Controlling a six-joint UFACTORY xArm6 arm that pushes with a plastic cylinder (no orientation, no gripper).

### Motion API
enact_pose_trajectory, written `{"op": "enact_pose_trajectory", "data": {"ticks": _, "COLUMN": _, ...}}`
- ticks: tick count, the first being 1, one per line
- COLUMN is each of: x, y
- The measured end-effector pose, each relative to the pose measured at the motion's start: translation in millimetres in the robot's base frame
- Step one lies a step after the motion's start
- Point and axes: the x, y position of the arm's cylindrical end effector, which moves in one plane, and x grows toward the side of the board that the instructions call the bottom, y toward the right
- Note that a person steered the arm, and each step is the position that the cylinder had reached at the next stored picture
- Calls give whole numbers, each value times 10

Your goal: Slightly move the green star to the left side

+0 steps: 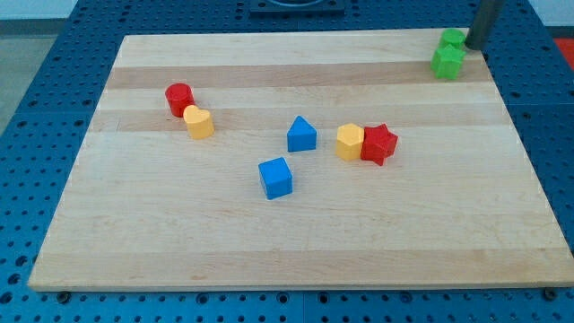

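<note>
Red cylinder (179,98) touches yellow block (199,122); blue blocks (301,135) (276,178) sit apart mid-board.

Wooden board (296,242) with coloured blocks (276,177)

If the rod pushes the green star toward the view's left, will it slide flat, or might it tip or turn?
It will probably slide flat: the green star sits low and wide on the smooth wooden board. It may turn, since its outline is uneven. A second green block touches it and may shift too; my tip is beside that one, at the view's right.
</note>
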Motion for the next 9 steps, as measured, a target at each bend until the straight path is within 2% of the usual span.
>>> {"op": "enact_pose_trajectory", "data": {"ticks": 1, "x": 0, "y": -196}}
{"op": "enact_pose_trajectory", "data": {"ticks": 4, "x": 46, "y": -114}}
{"op": "enact_pose_trajectory", "data": {"ticks": 6, "x": 332, "y": -115}}
{"op": "enact_pose_trajectory", "data": {"ticks": 9, "x": 460, "y": -195}}
